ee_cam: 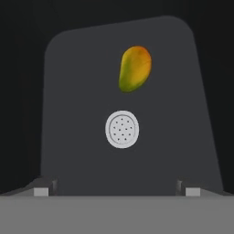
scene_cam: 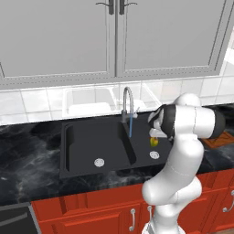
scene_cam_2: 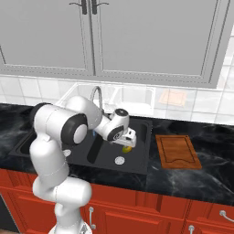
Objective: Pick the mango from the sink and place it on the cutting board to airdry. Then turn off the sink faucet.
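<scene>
The mango (ee_cam: 135, 68), yellow-green with an orange blush, lies on the floor of the right basin of the black sink (scene_cam: 82, 141), just beyond its round silver drain (ee_cam: 122, 129). My gripper (scene_cam_2: 129, 140) hangs open above that basin, a little over the mango (scene_cam_2: 127, 148), with nothing between its fingertips (ee_cam: 42, 190). The grey gooseneck sink faucet (scene_cam: 127, 101) stands behind the divider, with a thin blue stream (scene_cam: 130, 128) running from it. To the right of the sink, the brown cutting board (scene_cam_2: 177, 151) lies bare on the counter.
A white reflection of the sink shows in the tiled wall behind it. The left basin has its own drain (scene_cam: 99, 162). Black marble counter (scene_cam_2: 215, 169) stretches both ways, with grey wall cabinets above and red cabinets below.
</scene>
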